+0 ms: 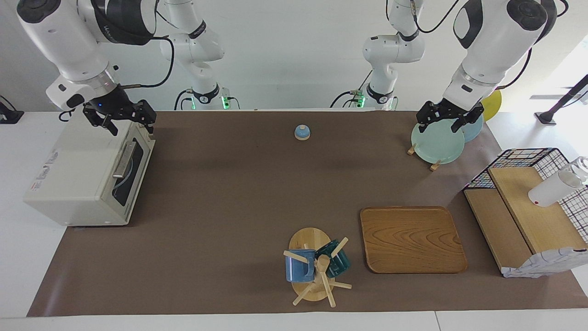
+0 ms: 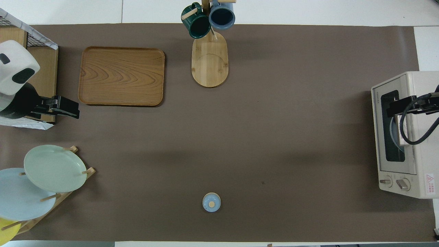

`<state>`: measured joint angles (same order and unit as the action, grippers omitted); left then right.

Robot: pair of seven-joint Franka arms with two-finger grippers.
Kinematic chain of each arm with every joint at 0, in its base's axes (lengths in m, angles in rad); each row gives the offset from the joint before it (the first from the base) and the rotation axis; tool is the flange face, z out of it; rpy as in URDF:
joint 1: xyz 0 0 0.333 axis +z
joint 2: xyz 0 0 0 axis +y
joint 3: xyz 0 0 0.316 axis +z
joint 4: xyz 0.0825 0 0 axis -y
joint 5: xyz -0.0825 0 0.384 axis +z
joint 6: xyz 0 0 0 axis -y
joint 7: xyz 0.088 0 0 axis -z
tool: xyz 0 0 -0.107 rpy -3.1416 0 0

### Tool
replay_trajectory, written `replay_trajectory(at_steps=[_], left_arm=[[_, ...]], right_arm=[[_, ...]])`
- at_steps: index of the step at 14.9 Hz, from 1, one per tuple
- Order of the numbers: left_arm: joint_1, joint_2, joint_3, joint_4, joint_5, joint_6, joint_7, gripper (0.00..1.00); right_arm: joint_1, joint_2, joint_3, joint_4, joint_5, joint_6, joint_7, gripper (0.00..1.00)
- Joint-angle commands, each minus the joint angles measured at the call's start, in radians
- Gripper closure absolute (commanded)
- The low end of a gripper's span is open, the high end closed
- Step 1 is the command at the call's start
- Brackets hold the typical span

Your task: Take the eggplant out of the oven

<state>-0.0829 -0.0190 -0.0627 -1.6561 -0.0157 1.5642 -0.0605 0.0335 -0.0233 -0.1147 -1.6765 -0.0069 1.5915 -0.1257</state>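
The boxy cream-white oven (image 1: 87, 177), door shut, sits at the surface's right-arm end; the eggplant is hidden. Right gripper (image 1: 120, 120) hovers over it, jaws spread. Left gripper (image 1: 449, 118) waits by the wooden shelf's edge, jaw state indeterminate. Risk: slipping off the silver handle (image 1: 124, 159) could shove the oven.

A white table (image 1: 14, 257) is covered by a brown mat (image 1: 229, 207). The cream-white toaster oven (image 1: 87, 179) stands at the right arm's end, its door shut. Taking the oven as landmark: a small blue bell (image 1: 302, 132) sits toward the table's middle, nearer to the robots; a wooden mug tree (image 1: 311, 271) with two mugs and a wooden tray (image 1: 412, 239) lie farther from the robots; a plate rack (image 1: 436, 142) and a wire-sided wooden shelf (image 1: 528, 211) stand at the left arm's end.
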Motion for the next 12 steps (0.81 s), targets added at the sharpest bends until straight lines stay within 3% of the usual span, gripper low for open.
replay_trajectory(at_steps=[1, 6, 7, 8, 9, 10, 12], left_arm=[[0.011, -0.019, -0.006, -0.011, 0.01, -0.01, 0.007, 0.0], [0.012, -0.019, -0.006, -0.011, 0.008, -0.01, 0.007, 0.0], [0.011, -0.018, -0.006, -0.011, 0.008, -0.01, 0.007, 0.0], [0.011, -0.018, -0.006, -0.011, 0.008, -0.01, 0.007, 0.0], [0.011, -0.018, -0.006, -0.01, 0.008, -0.01, 0.007, 0.0], [0.011, -0.019, -0.006, -0.011, 0.008, -0.01, 0.007, 0.0], [0.011, -0.019, -0.006, -0.011, 0.008, -0.01, 0.007, 0.0]], right_arm=[[-0.004, -0.01, 0.0, -0.009, 0.025, 0.002, 0.02, 0.0], [-0.003, -0.033, 0.001, -0.049, 0.022, 0.015, 0.011, 0.0], [-0.001, -0.038, 0.001, -0.064, 0.022, 0.036, -0.006, 0.06], [0.003, -0.041, 0.001, -0.08, 0.019, 0.063, -0.023, 0.53], [0.0, -0.046, 0.001, -0.097, 0.018, 0.079, -0.038, 0.89], [0.0, -0.05, 0.001, -0.118, 0.015, 0.109, -0.067, 1.0], [-0.004, -0.081, -0.002, -0.219, 0.007, 0.227, -0.094, 1.0]])
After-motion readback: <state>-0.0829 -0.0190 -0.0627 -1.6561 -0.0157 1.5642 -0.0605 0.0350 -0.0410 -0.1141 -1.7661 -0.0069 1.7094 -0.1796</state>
